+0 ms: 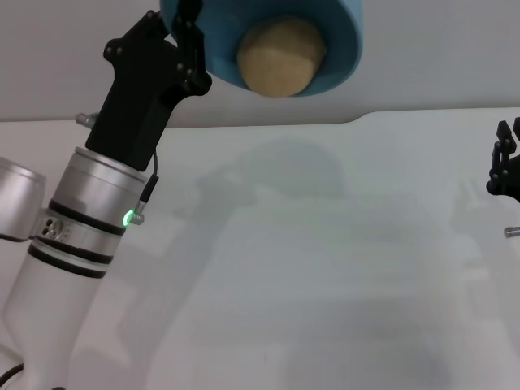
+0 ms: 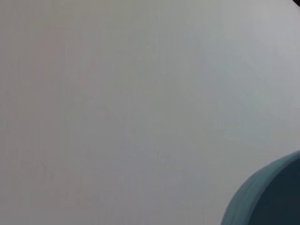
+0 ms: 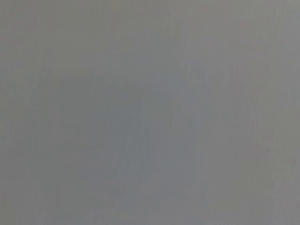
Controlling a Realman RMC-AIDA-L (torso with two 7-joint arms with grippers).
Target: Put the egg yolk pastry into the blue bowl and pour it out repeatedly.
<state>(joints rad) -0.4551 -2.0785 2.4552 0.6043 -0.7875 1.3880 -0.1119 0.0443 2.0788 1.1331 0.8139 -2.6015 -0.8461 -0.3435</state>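
overhead, left hand (image 1: 188, 50) pinching blue bowl (image 1: 337, 49) rim, tipped; egg yolk pastry (image 1: 280, 57) inside, beside hand.

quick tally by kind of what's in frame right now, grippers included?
Blue bowl: 1, tipped toward the camera, raised above the table, its rim gripped by the left gripper
Egg yolk pastry: 1, inside the bowl
Grippers: 2, the right gripper at the right edge
Total: 4

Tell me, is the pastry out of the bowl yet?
Not yet. The left gripper holds the blue bowl by its rim, raised and tipped toward the camera, with the egg yolk pastry inside near the lip. Left: tipping it onto the table. The right gripper waits aside.
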